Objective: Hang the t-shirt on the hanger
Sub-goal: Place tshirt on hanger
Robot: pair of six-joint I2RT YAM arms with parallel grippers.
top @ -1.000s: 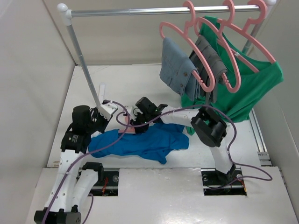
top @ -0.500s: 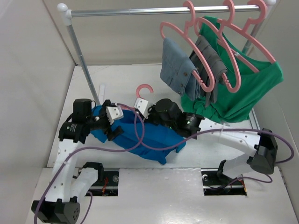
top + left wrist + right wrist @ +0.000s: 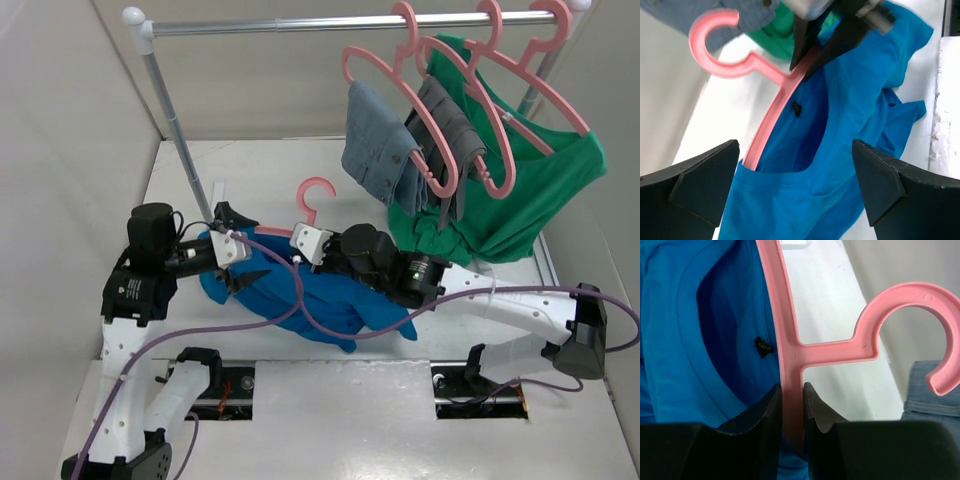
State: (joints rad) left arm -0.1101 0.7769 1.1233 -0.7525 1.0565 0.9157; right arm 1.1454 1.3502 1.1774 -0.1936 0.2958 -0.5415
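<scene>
As the right gripper (image 3: pixel 792 394), clamped on the hanger (image 3: pixel 835 350) neck, is lifting it, 1 hanger arm is entering the t-shirt (image 3: pixel 670 315) collar between the 2 grippers; the left gripper (image 3: pixel 795 150) is hovering, jaws apart.

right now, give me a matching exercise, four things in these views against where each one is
Things:
1. blue t-shirt
2. bare pink hanger
3. green shirt
4. denim garment

Places:
a. hanging furthest right on the rail
b. clamped in the right jaws
c. hanging furthest left on the rail
d. on the table, a hanger arm in its neck opening

Pairs: 1-d, 2-b, 3-a, 4-c
</scene>
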